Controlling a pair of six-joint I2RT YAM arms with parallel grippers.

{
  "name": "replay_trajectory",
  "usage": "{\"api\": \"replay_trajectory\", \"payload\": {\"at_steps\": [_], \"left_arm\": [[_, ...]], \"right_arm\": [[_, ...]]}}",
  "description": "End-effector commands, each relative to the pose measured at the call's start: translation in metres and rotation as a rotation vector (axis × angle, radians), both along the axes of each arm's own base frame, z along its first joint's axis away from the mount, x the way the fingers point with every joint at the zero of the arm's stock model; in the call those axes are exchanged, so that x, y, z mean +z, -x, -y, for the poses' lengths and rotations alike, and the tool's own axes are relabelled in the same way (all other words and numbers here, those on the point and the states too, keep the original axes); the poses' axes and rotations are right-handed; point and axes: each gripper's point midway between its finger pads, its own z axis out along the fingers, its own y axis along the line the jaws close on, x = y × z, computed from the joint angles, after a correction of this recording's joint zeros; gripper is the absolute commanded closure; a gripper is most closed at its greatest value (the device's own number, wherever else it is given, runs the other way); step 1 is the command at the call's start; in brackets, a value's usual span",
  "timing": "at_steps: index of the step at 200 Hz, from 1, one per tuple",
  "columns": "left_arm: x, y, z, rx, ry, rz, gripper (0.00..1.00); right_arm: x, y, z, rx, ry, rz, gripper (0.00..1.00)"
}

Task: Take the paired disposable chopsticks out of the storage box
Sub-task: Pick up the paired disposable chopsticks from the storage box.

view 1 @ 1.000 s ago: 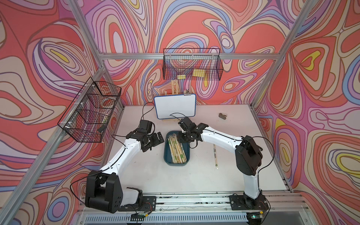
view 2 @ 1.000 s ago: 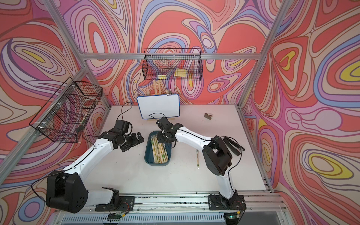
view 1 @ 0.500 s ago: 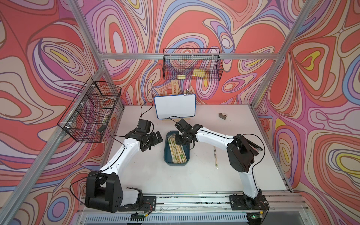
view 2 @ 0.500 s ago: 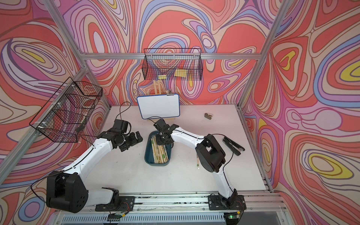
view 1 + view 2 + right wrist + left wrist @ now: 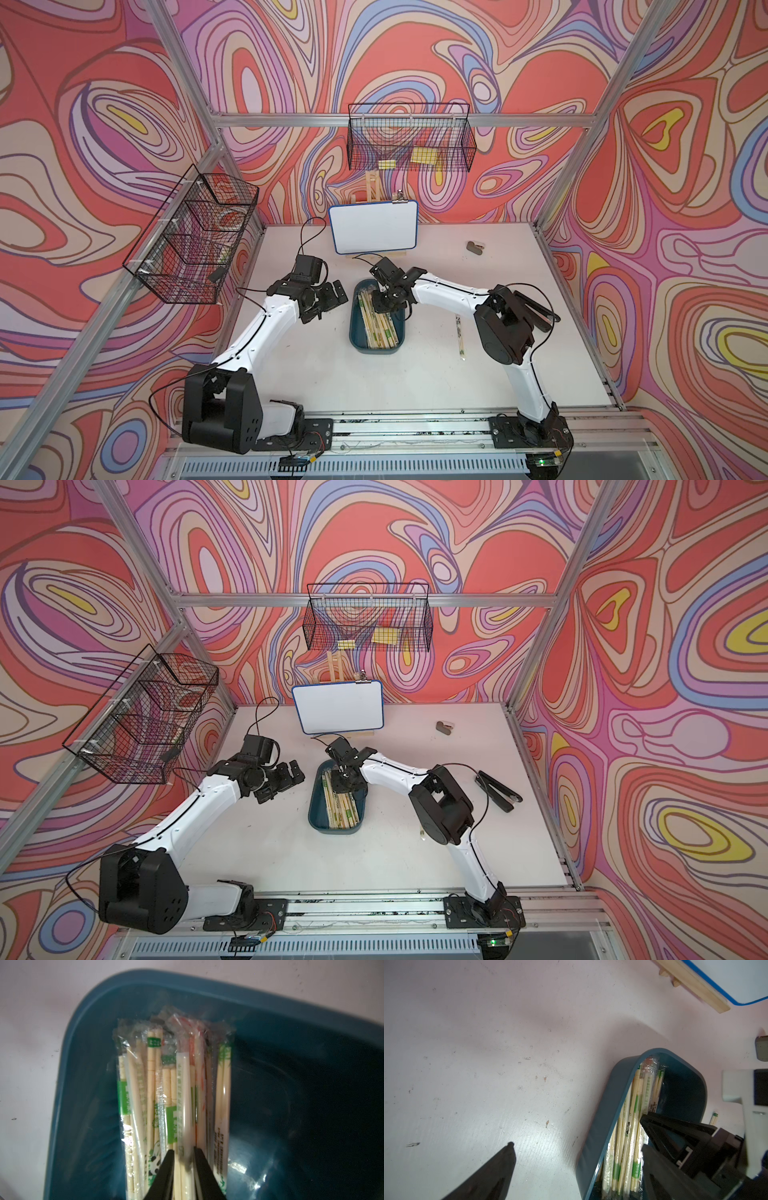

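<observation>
The teal storage box (image 5: 376,351) (image 5: 332,830) lies mid-table and holds several paired disposable chopsticks (image 5: 376,328) (image 5: 341,810) in clear sleeves. My right gripper (image 5: 384,305) (image 5: 345,785) reaches down into the box's far half. In the right wrist view its fingers (image 5: 183,1150) are closed on either side of one pale sleeved pair (image 5: 182,1084) on top of the pile, inside the box (image 5: 291,1064). My left gripper (image 5: 328,301) (image 5: 282,783) hovers wide open just left of the box (image 5: 608,1105), holding nothing (image 5: 576,1136).
One loose chopstick pair (image 5: 458,332) lies on the table right of the box. A whiteboard (image 5: 374,226) on a wooden easel stands behind the box. A black clamp-like tool (image 5: 498,791) and a small grey item (image 5: 475,247) lie at the right. Wire baskets (image 5: 409,143) (image 5: 191,241) hang on the walls.
My right gripper moved left over the box and came down into the pile, its jaws narrowing onto one pair. The right arm's elbow swung inward. The left arm barely moved.
</observation>
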Motion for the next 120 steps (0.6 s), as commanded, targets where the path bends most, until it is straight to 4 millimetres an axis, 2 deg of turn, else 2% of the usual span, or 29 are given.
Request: {"api": "replay_trajectory", "payload": {"at_steps": [1, 55, 120], "left_arm": [[0.001, -0.003, -0.001, -0.005, -0.001, 0.004, 0.00], [0.000, -0.002, -0.001, -0.004, 0.002, 0.003, 0.00], [-0.003, -0.002, 0.000, -0.003, 0.008, -0.002, 0.00]], "right_arm": [[-0.007, 0.001, -0.003, 0.015, 0.014, -0.008, 0.78], [-0.013, 0.002, -0.001, 0.017, 0.025, -0.017, 0.79], [-0.003, 0.003, -0.001, 0.015, 0.006, -0.003, 0.93]]}}
